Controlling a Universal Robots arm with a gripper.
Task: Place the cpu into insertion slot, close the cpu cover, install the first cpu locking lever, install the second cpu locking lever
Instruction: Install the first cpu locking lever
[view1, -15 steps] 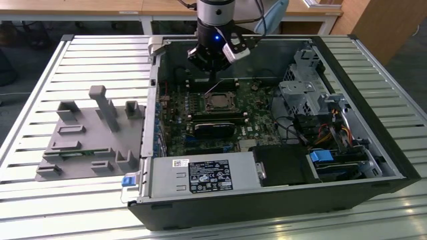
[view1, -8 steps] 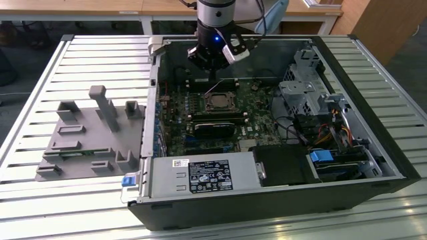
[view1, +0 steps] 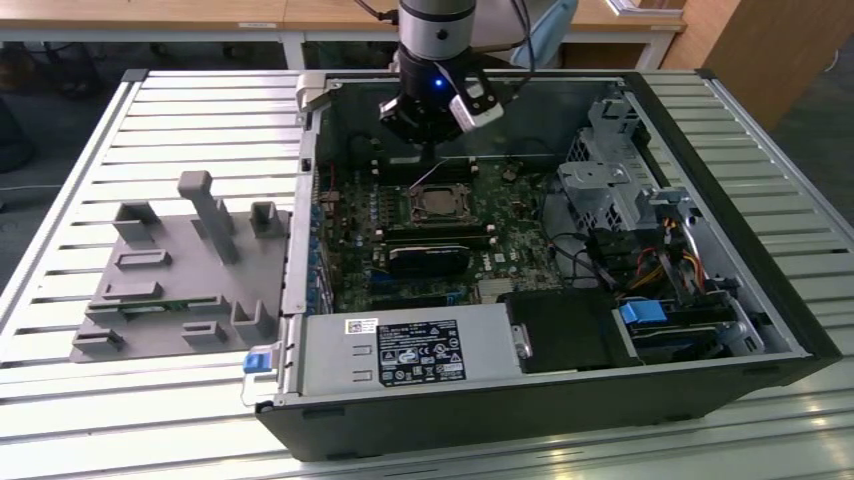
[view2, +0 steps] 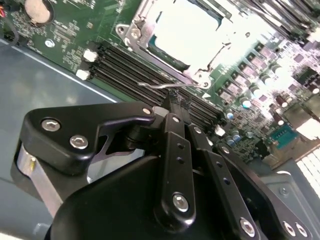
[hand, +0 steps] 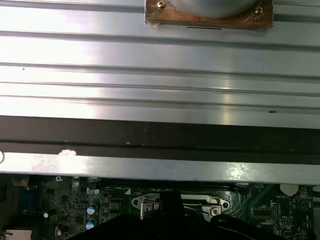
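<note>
Exterior view, read from its left. A grey fixture plate (view1: 174, 270) lies on the slatted tabletop (view1: 80, 400) near the edge at the exterior view's left, and nothing is working there. Next to it, mid-tabletop, stands the open computer case (view1: 534, 420) with its motherboard (view1: 514, 215) exposed. The power supply (view1: 400, 352) runs along the case's near wall.

The cpu (view1: 438, 206) sits in the insertion slot (view1: 415, 214), roughly mid-board. In the second wrist view its bright metal top shows through the cut-out of the cpu cover (view2: 162, 61), which lies flat over it. Placing the chip and closing the cover are judged done.

The gripper (view1: 424, 150) hangs inside the case just beyond the slot, on the side toward the tabletop's far edge. In the second wrist view the fingers (view2: 173, 131) are pressed together, with no gap visible at the tips. The tips sit right at a thin wire locking lever (view2: 152, 86) that runs along the slot's side, next to the memory slots (view2: 117, 65). It cannot be told whether the wire is pinched or only touched.

Toward the edge at the exterior view's right, the drive cage (view1: 601, 185) and cables (view1: 661, 270) are well apart from the gripper.

Judgement: the step in hand is a locking lever, probably the first. The next move calls for steady pressure on the wire to seat it under its catch. The tips must not slip onto the memory slots or lift the cover. The catch itself cannot be made out.
</note>
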